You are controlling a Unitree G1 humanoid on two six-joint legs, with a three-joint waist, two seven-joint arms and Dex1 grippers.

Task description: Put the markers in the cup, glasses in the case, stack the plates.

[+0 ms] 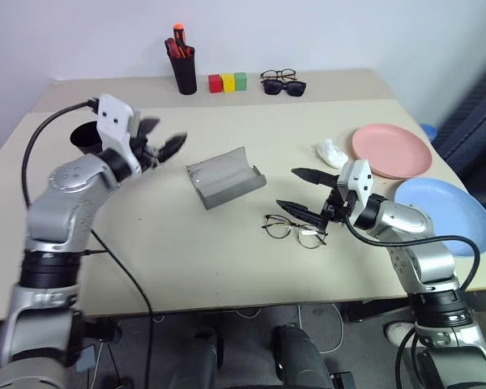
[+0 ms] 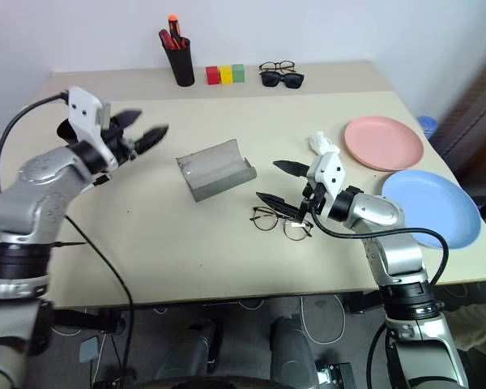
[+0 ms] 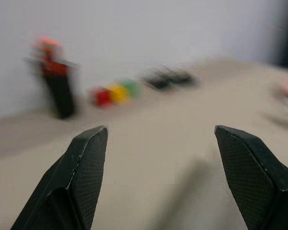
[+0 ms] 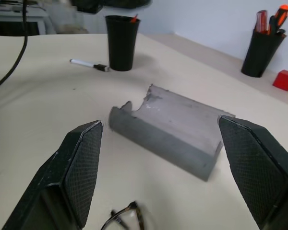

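Beige table (image 1: 227, 267) spreading under a pale wall, dark floor and cables showing below the near edge.

At the far edge: black pen pot (image 1: 184, 71) holding red-and-orange pens, then red, yellow and green blocks (image 1: 228, 82) in a row, then dark-rimmed glasses (image 1: 277, 75) just behind sunglasses (image 1: 284, 87).

Grey case (image 1: 224, 177) lying open mid-table, hollow facing up. Wire glasses (image 1: 296, 230) resting near and right of the case, folded on the tabletop. Pink plate (image 1: 391, 151) sitting far right, blue plate (image 1: 444, 214) nearer on the right, rims close together, not stacked. White crumpled object (image 1: 331, 152) lying just left of the pink plate.

Black cup (image 4: 121, 42) standing far left, partly hidden behind the left arm in the head views; red marker tip (image 4: 133, 19) poking over its rim. White marker (image 4: 89, 64) lying on the table just beside the cup.

Left gripper (image 1: 164, 142) hanging above the table between cup and case, jaws apart, holding nothing. Right gripper (image 1: 304, 193) hovering just over the wire glasses, pointing left toward the case, jaws spread wide, empty.
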